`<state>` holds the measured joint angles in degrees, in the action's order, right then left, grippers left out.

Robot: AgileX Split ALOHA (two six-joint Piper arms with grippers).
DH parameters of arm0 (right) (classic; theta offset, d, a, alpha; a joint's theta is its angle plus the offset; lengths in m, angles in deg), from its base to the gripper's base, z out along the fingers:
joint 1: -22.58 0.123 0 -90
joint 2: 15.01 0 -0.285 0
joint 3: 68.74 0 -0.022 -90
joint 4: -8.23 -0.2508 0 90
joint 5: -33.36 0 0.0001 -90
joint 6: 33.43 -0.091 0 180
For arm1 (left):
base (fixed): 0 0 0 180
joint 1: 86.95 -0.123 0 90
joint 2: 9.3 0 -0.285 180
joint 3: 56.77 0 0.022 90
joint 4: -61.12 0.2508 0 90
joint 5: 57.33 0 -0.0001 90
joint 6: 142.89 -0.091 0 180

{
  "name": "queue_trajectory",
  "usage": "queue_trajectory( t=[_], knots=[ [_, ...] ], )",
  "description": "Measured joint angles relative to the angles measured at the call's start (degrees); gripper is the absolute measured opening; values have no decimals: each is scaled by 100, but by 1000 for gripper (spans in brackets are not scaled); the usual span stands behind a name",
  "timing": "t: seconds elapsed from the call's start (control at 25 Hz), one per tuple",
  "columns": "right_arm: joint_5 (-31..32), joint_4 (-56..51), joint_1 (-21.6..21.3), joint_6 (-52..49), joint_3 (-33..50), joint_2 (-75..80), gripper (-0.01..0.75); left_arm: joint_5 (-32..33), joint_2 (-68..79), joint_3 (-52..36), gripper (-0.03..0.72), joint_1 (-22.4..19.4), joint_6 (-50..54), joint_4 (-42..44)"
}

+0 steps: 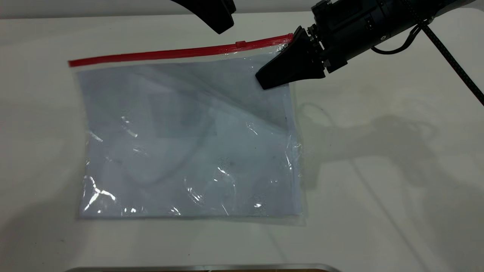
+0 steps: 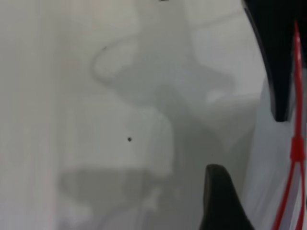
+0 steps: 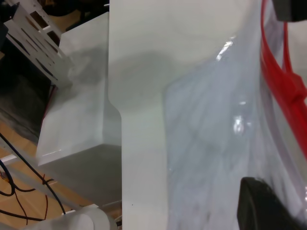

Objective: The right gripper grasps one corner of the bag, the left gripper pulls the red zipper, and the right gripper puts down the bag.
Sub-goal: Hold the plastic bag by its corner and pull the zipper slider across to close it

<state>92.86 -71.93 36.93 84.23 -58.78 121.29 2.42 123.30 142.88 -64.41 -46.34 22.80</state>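
Note:
The clear bag with white paper inside is held up by one corner over the white table. The red zipper runs along its far edge, and the small slider tab sits near the right end. My right gripper, with the braided cable, is at the corner of the bag by the zipper's right end and looks shut on it. The right wrist view shows one of its fingers against the plastic, with the zipper beside it. My left gripper hovers just beyond the zipper, left of the slider, open and empty. One of its fingers shows beside the slider.
A metal edge shows at the table's near side. The right wrist view shows the table's edge, a lower white block, and cables on the floor.

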Motion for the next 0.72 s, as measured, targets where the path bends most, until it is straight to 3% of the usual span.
queue_trajectory(
  t=[0.72],
  knots=[
    [-165, -192, 0, 0, 0, 0, 34, 115, 341, 0, 482, 223, -111, 0]
  ],
)
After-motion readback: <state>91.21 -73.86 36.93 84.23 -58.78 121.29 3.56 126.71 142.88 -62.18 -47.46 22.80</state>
